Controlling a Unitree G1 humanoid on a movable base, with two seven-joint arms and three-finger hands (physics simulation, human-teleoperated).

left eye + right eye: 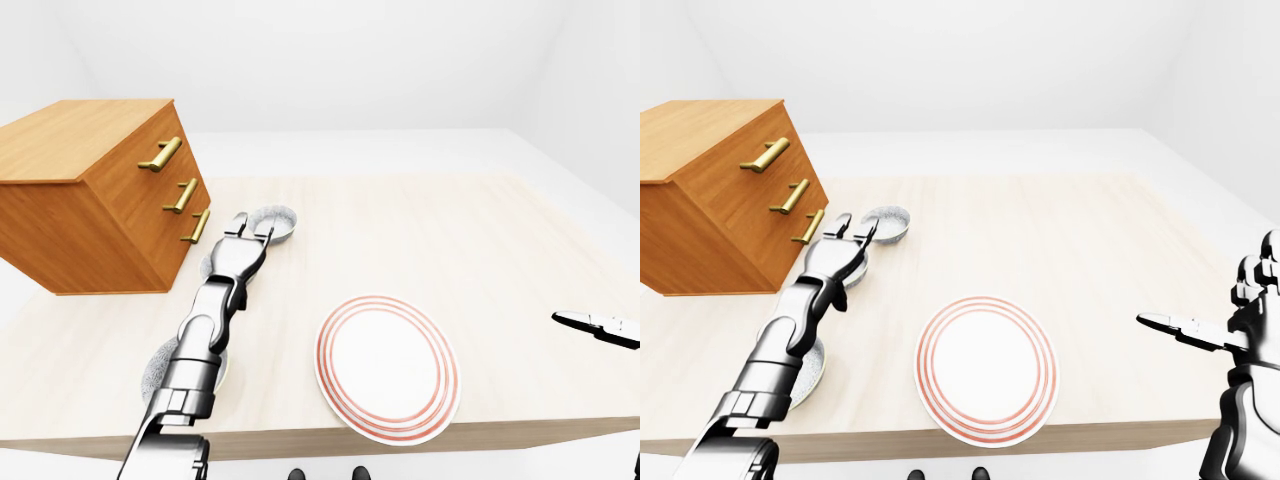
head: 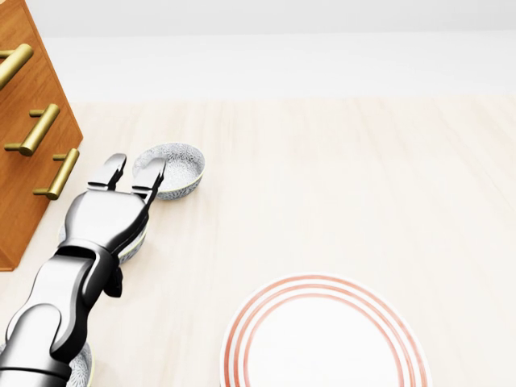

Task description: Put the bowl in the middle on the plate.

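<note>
Three patterned bowls stand in a line at the left of the table. The far bowl (image 2: 173, 168) shows mostly. Only a sliver of the middle bowl (image 2: 135, 246) shows, because my left hand (image 2: 135, 164) lies over it, open, with straight fingers reaching to the far bowl's rim. The near bowl (image 1: 808, 372) lies partly under my left forearm. The white plate with red rings (image 2: 325, 339) sits at the bottom middle of the head view. My right hand (image 1: 1185, 327) hovers over the table's right side, open and holding nothing.
A wooden chest of drawers (image 1: 90, 190) with brass handles stands on the table just left of the bowls. The pale wooden table (image 2: 347, 185) stretches right of the bowls and above the plate. Its near edge (image 1: 400, 440) runs just below the plate.
</note>
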